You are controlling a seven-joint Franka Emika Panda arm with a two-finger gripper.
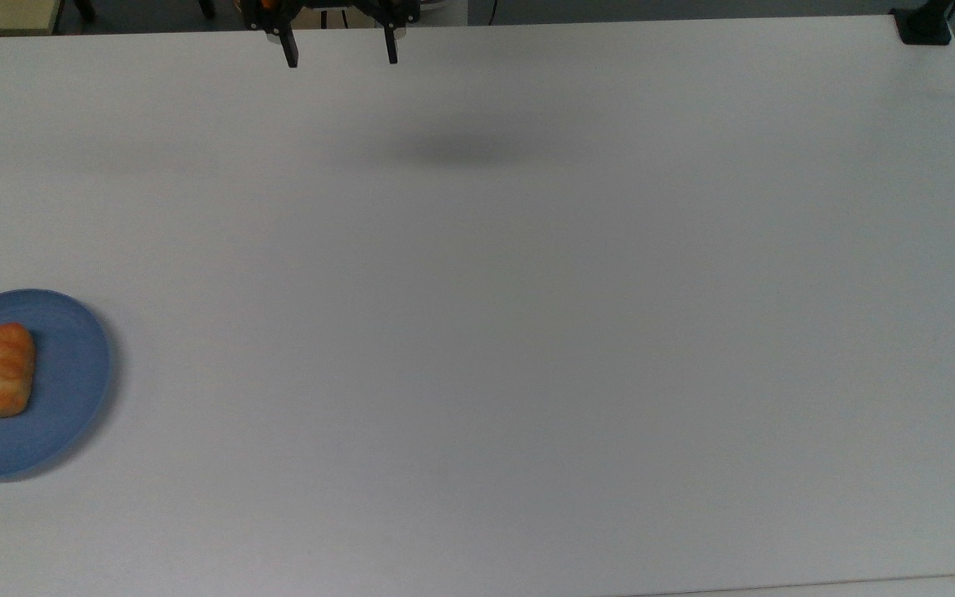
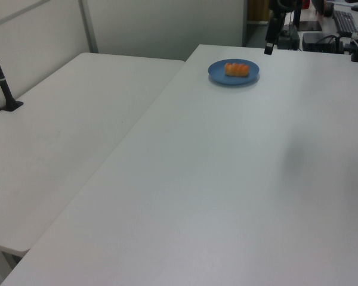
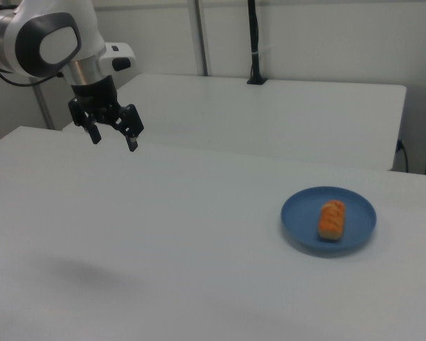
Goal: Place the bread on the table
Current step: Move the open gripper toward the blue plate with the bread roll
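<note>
The bread [image 1: 1, 370] [image 2: 236, 69] [image 3: 331, 219], a small golden-orange roll with a ridged top, lies on a round blue plate [image 1: 63, 390] [image 2: 218, 74] [image 3: 298, 220] at the top view's left edge. The white table [image 1: 527, 332] [image 2: 227, 179] [image 3: 163, 249] spreads under it. My gripper [image 1: 341, 56] [image 3: 113, 138] hangs open and empty high above the table at the top view's upper edge, far from the plate. One dark finger [image 2: 268, 47] shows at the left view's top right.
A second white table [image 2: 65, 119] [image 3: 284, 106] adjoins this one, with a black pole mount [image 2: 9, 101] [image 3: 254, 42] on it. A black clamp [image 1: 923, 25] sits at the top view's upper right corner. Desks with equipment [image 2: 340, 24] stand behind.
</note>
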